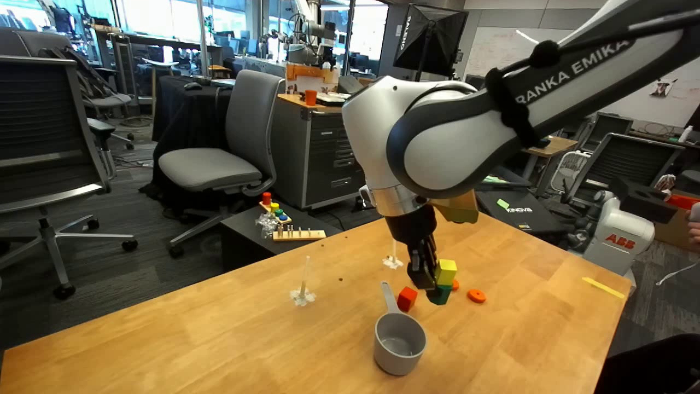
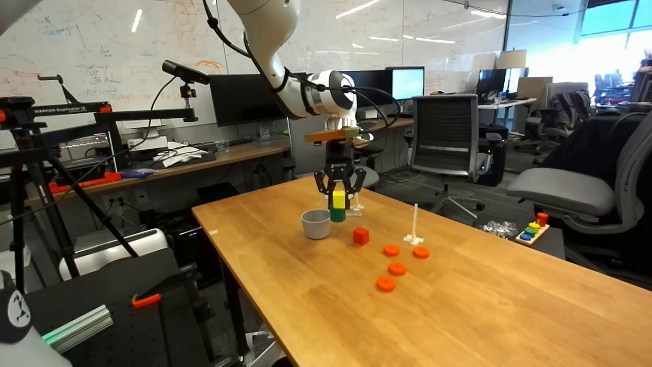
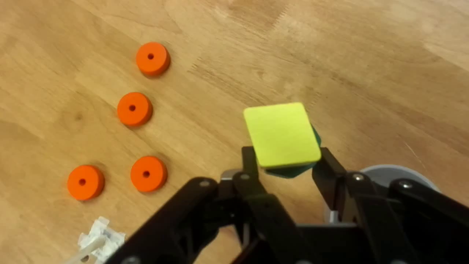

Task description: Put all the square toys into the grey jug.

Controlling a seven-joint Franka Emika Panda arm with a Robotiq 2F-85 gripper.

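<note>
In an exterior view, a dark-backed chair (image 1: 38, 128) stands at far left on grey carpet (image 1: 33, 306), followed by a grey office chair (image 1: 208, 166) and a low black stand (image 1: 240, 249) bearing a wooden peg board (image 1: 299, 236). A drawer cabinet (image 1: 331, 158) stands beyond the wooden tabletop (image 1: 180, 334), where two pale rods (image 1: 305, 276) rise from white tape (image 1: 302, 298). The grey jug (image 1: 391, 358) stands upright on that surface, with the red block (image 1: 407, 299) near it. Just right, the jaws are closed around the green block (image 1: 441, 296), holding it above the tabletop; the yellow block (image 1: 447, 272) sits on top. Orange discs (image 1: 477, 298) lie farther right, then, near the edge, a yellow strip (image 1: 602, 288) and, off the tabletop, a white ABB robot (image 1: 618, 235).
</note>
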